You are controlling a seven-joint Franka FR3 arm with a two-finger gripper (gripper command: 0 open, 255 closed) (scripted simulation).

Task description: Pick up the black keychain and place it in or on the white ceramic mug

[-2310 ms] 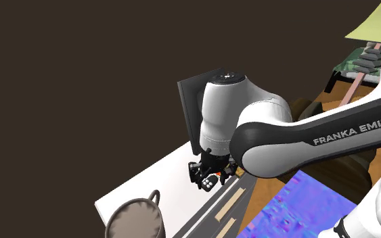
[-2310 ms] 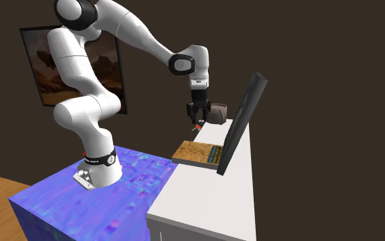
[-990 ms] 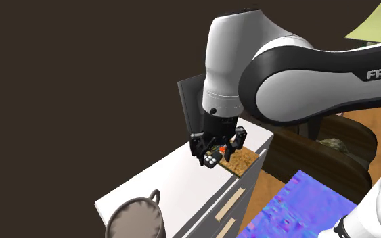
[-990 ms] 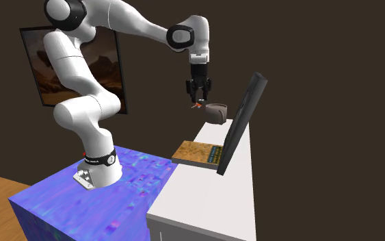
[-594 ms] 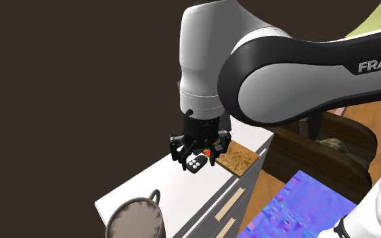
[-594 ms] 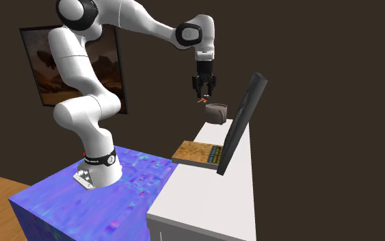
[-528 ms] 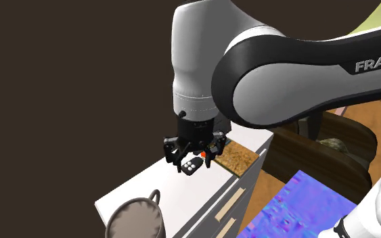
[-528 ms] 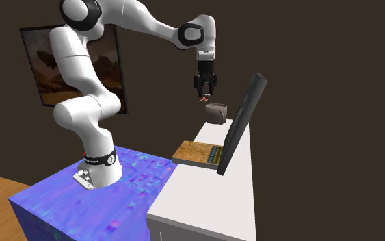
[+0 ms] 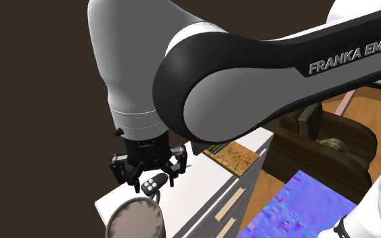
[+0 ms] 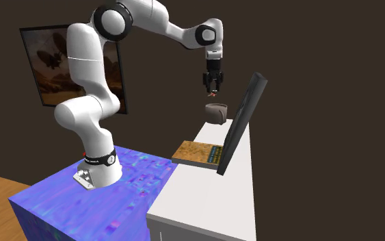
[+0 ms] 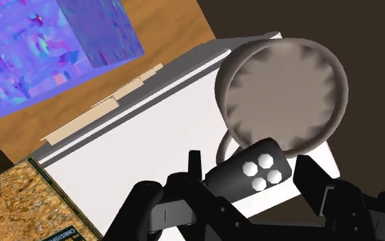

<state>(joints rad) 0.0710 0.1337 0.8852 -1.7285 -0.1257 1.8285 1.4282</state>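
My fingers (image 11: 315, 188) stand wide apart on the black keychain (image 11: 251, 170), a fob with four white buttons, clasped crosswise between them. The gripper (image 11: 251, 179) hangs in the air, pointing down. Just beyond the fob I see the open mouth of the mug (image 11: 283, 92), drawn grey-brown, its handle towards the fob. From the second exterior view the gripper (image 10: 212, 87) sits above the mug (image 10: 216, 113), clear of it. The mug stands upright near one end of a white cabinet top (image 11: 163, 123). Further along that top lies a book with a mottled brown cover (image 10: 199, 152), and beside it a dark panel (image 10: 242, 123) leans.
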